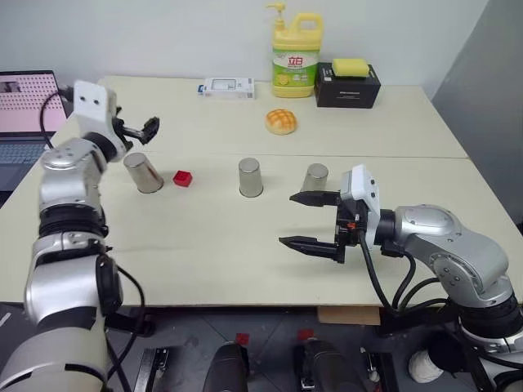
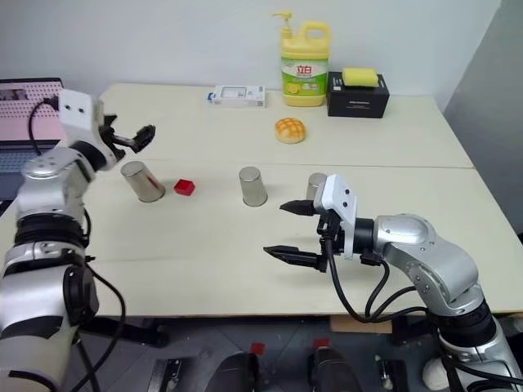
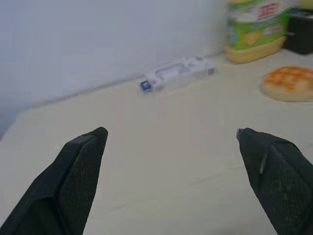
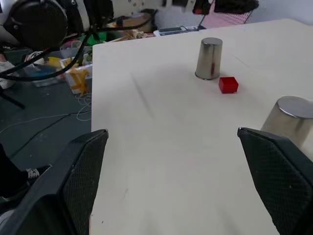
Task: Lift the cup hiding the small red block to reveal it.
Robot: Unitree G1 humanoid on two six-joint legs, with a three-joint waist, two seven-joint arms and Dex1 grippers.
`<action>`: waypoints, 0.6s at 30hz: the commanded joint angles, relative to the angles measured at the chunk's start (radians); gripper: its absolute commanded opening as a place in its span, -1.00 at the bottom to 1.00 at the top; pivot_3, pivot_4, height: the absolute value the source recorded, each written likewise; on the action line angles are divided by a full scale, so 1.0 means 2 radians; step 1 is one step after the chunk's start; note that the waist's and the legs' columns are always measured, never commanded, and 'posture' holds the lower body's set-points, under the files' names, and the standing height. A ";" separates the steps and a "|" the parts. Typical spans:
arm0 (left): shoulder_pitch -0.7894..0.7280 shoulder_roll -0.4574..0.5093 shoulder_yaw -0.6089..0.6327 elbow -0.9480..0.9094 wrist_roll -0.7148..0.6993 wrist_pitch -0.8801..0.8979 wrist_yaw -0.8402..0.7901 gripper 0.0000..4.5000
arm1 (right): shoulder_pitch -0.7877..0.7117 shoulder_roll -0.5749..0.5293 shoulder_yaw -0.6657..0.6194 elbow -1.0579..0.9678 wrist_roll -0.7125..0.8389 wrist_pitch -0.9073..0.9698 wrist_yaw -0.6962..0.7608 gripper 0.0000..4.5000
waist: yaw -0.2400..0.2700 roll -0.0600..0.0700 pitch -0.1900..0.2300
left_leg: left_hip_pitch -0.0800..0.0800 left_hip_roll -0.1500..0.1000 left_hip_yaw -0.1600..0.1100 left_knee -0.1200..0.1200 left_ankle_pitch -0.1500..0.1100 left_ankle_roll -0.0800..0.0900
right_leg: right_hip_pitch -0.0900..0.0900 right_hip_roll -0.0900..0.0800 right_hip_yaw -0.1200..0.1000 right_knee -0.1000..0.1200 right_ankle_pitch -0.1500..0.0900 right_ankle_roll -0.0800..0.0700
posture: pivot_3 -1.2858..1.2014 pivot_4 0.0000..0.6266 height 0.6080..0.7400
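The small red block (image 1: 182,178) lies uncovered on the table, just right of the left steel cup (image 1: 144,173), which stands mouth down. Two more steel cups stand mouth down in the same row: a middle one (image 1: 250,177) and a right one (image 1: 315,177). My left gripper (image 1: 147,127) hovers open and empty above and behind the left cup, pointing across the table. My right gripper (image 1: 286,219) is open and empty, held sideways in front of the right cup. In the right wrist view the left cup (image 4: 209,58) and the red block (image 4: 228,84) sit side by side.
At the table's back stand a yellow soap bottle (image 1: 296,57), a black box (image 1: 347,88) with a yellow sponge on it, and a flat white box (image 1: 229,87). A bread bun (image 1: 281,122) lies behind the cups. A laptop (image 1: 24,114) sits off the left edge.
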State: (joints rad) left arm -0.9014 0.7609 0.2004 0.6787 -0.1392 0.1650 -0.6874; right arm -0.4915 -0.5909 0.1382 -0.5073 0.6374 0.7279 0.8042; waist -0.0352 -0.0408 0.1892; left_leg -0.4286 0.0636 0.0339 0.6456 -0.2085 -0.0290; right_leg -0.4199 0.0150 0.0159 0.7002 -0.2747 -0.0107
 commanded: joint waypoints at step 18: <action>0.289 0.177 0.073 -0.291 -0.099 0.188 -0.196 1.00 | 0.023 -0.093 -0.080 0.040 -0.011 -0.045 0.070 1.00 | 0.005 0.000 0.000 | 0.002 0.000 0.000 0.000 0.001 0.001 | 0.000 0.000 0.000 0.003 -0.002 0.002 | 0.03 -0.52 1.00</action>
State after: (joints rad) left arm -0.3239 1.0861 0.3065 0.1105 -0.3180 0.5584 -1.0720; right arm -0.4462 -0.7658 0.0183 -0.4152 0.6040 0.6540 0.9306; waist -0.0261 -0.0409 0.1892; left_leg -0.4251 0.0645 0.0337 0.6464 -0.2067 -0.0277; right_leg -0.4193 0.0142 0.0157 0.7054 -0.2777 -0.0068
